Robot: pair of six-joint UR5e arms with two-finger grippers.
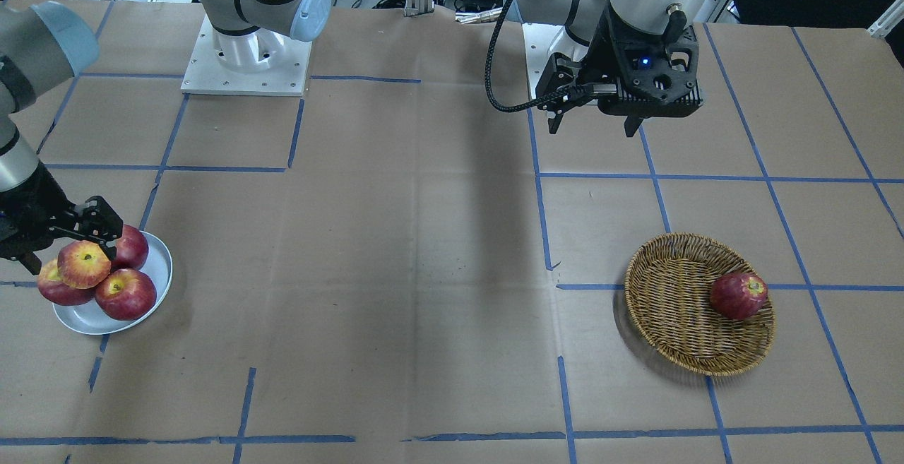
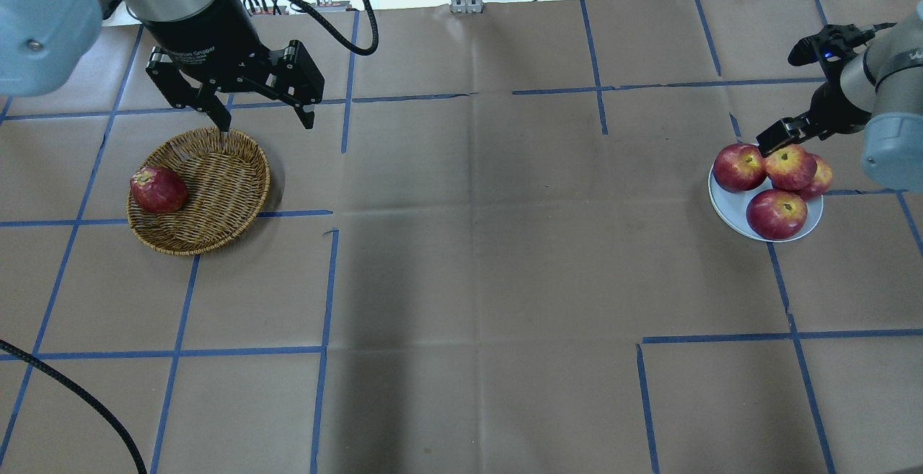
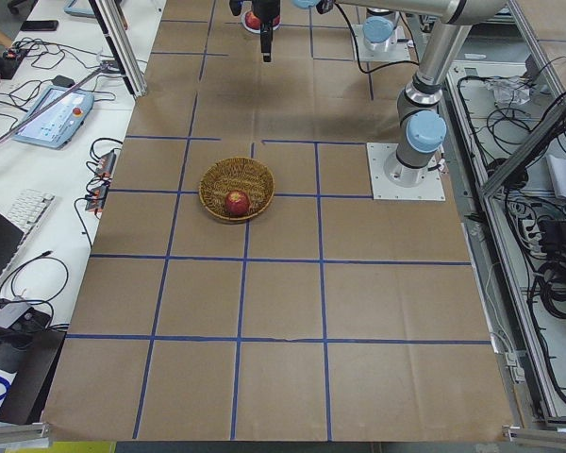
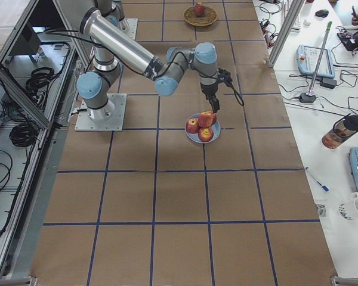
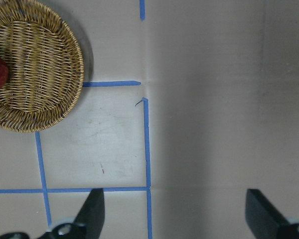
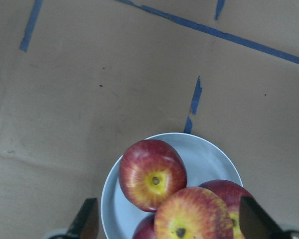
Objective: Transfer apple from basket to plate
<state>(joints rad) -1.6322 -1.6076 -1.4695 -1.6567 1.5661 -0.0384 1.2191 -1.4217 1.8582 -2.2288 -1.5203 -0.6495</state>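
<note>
The lighter apple, red with yellow-orange streaks, rests on top of three darker apples on the pale plate. It also shows in the front view and the right wrist view. My right gripper is open, its fingers standing wide on either side of this apple without touching it. The wicker basket holds one dark red apple at its edge. My left gripper is open and empty, hovering above the table just behind the basket.
Three dark red apples crowd the plate under the lighter one. Blue tape lines grid the brown paper tabletop. The arm bases stand at the robot's side of the table. A black cable hangs from the left wrist.
</note>
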